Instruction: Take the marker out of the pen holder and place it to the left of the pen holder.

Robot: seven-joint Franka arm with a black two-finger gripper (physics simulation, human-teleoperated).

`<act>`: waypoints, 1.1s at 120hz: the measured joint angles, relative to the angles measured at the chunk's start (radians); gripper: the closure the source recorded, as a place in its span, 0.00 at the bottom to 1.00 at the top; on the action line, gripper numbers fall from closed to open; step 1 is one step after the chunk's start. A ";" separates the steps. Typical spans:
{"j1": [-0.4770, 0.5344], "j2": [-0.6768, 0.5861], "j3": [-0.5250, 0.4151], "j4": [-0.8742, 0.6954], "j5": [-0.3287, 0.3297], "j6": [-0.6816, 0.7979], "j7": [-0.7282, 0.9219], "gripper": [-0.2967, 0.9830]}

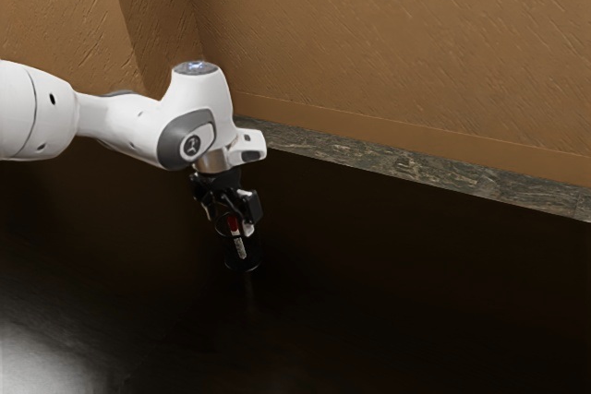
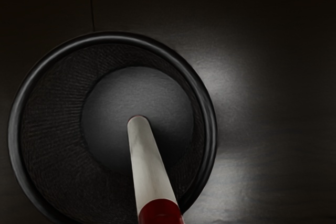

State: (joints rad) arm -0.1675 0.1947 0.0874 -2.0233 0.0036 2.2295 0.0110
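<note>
The black gripper points down at the top of the dark pen holder, with the red end of the marker at its level. Below the red part, the marker's white body reaches down into the holder. From above, in the wrist view, the round mesh pen holder surrounds the white marker, which leans slightly, its red section nearest the hand. Whether the marker touches the holder's floor is unclear.
The holder stands on a dark, glossy table. A grey stone-like ledge runs along the table's far side, below a brown textured wall.
</note>
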 joint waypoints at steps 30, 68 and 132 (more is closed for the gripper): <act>0.000 -0.005 0.001 0.000 0.002 0.011 -0.005 0.61; 0.000 -0.009 0.002 0.000 0.023 0.015 -0.021 0.82; -0.018 -0.254 0.033 0.000 0.131 -0.065 -0.061 0.85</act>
State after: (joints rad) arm -0.1854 -0.0592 0.1200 -2.0236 0.1342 2.1640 -0.0502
